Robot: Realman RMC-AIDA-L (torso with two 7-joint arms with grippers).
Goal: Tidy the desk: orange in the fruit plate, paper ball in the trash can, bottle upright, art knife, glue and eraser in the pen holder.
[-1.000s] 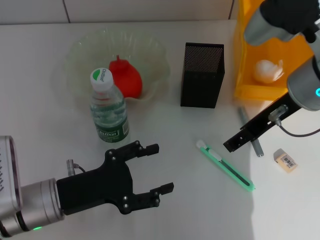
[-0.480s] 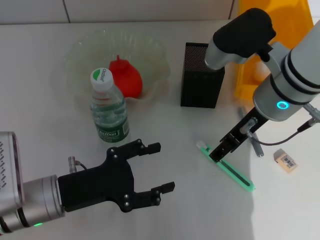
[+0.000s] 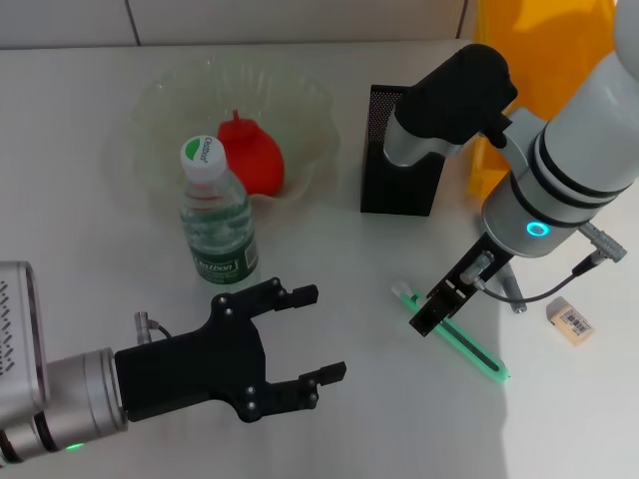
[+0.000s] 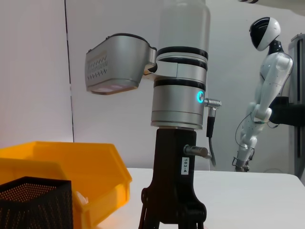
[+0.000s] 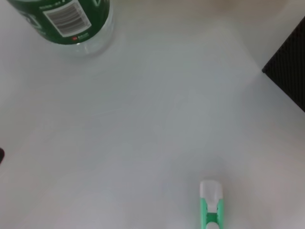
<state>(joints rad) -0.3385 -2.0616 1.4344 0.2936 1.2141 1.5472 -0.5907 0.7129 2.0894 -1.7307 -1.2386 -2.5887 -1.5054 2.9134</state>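
Hovering low over the white desk, the right gripper (image 3: 431, 317) sits right above the near-white end of the art knife (image 3: 457, 336), a slim green plastic stick with a white cap, lying flat and slanting away to the near right. Those black fingers are spread open. The right wrist view catches that white-and-green tip (image 5: 210, 202) on the bare matte tabletop.

Over on the near left, the left gripper (image 3: 312, 334) hangs with its chunky black fingers spread wide, holding nothing. Just beyond it the bottle (image 3: 217, 218) stands upright: clear ribbed plastic, green label, white cap with green lettering too small to read. The barcode on that label shows in the right wrist view (image 5: 69, 20).

Behind the bottle, the fruit plate (image 3: 305, 110) is a translucent, wavy-rimmed bowl with a glossy red-orange fruit (image 3: 252, 152) in it. To the right stands the pen holder (image 3: 402, 150), a square black mesh box. At far right is the trash can (image 3: 557, 50), a smooth yellow bin. On the near right lies the eraser (image 3: 570, 319), a small pale block with a barcode sleeve, well apart from the knife.
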